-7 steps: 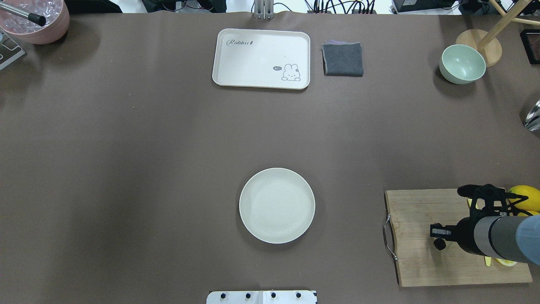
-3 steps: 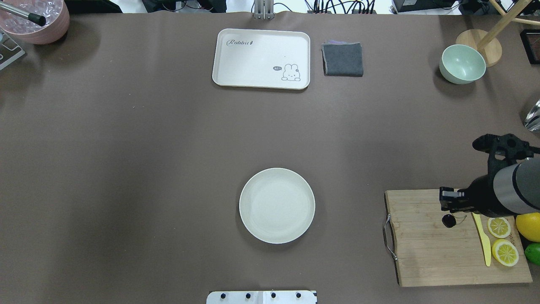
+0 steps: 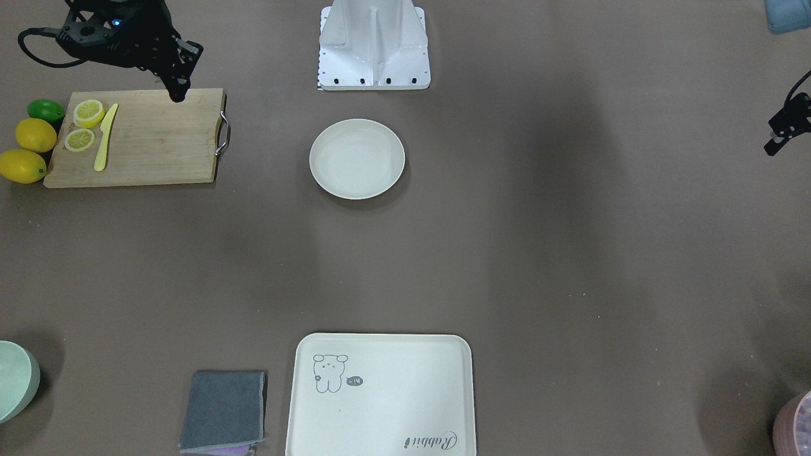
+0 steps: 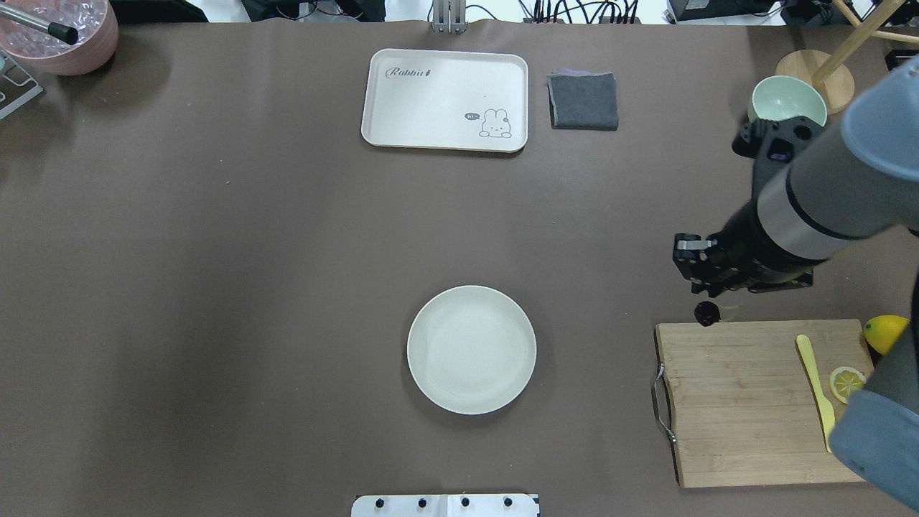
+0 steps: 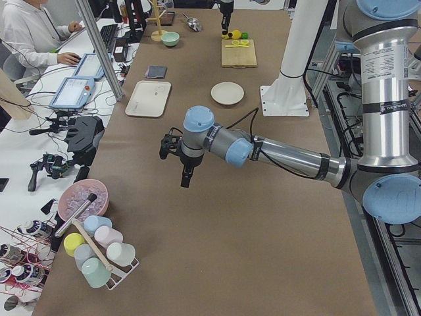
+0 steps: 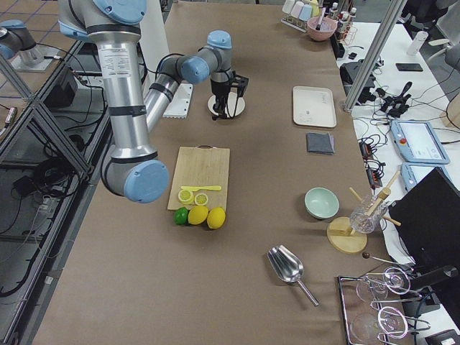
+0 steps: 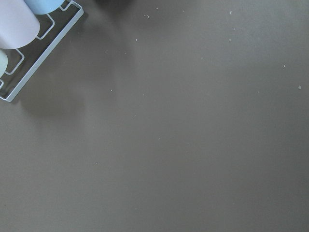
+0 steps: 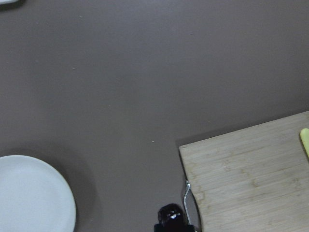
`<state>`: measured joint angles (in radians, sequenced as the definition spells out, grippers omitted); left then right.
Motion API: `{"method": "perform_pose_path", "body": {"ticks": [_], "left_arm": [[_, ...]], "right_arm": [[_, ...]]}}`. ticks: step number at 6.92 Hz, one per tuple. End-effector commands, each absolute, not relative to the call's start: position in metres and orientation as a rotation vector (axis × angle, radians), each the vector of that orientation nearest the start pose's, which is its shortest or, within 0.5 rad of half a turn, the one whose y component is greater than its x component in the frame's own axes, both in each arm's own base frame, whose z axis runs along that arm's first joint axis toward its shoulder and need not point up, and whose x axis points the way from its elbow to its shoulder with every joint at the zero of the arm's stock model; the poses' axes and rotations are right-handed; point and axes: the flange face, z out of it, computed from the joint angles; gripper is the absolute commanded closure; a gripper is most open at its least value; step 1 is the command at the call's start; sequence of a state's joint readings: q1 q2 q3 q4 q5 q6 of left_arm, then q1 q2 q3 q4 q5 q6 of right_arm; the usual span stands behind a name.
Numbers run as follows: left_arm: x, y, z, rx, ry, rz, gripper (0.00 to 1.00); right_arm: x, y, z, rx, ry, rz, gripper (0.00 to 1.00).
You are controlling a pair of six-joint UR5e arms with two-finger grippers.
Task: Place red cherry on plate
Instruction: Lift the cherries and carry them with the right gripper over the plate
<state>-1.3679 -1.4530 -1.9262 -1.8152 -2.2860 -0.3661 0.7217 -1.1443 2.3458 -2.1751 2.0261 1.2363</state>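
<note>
Front view: the right hand shows at the top edge of the cutting board. The left hand is too small to tell whether it is spread or pressed together.

Overhead: the cherry, pinched by the right hand, was over the board 0.4 s ago. It now shows just off the board's far edge, nearer the plate.

Right wrist: the cherry is at the bottom, the plate lower left.

The right arm covers part of the lemon and green bowl; the front view's edge crops the left pincer.
</note>
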Motion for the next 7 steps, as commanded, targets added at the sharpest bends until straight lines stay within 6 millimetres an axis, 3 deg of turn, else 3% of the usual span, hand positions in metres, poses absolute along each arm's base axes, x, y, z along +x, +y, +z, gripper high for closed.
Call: {"method": "perform_pose_path", "body": {"ticks": [1, 2, 3, 4, 7], "left_arm": [[0.029, -0.475, 0.517, 0.240, 0.802, 0.018, 0.02], [0.030, -0.478, 0.516, 0.239, 0.802, 0.014, 0.02], [0.029, -0.478, 0.519, 0.234, 0.801, 0.009, 0.02], [0.029, -0.478, 0.524, 0.224, 0.799, 0.005, 0.02], [0.028, -0.479, 0.534, 0.205, 0.795, -0.008, 0.02]], "right_arm": [[-0.338, -0.421, 0.129, -0.090, -0.723, 0.243, 1.00], [-0.372, -0.436, 0.107, -0.099, -0.703, 0.241, 1.00], [-0.425, -0.413, 0.113, -0.075, -0.660, 0.214, 1.00], [-0.466, -0.407, 0.120, -0.041, -0.672, 0.205, 1.00], [-0.563, -0.394, 0.152, 0.014, -0.713, 0.176, 1.00]]}}
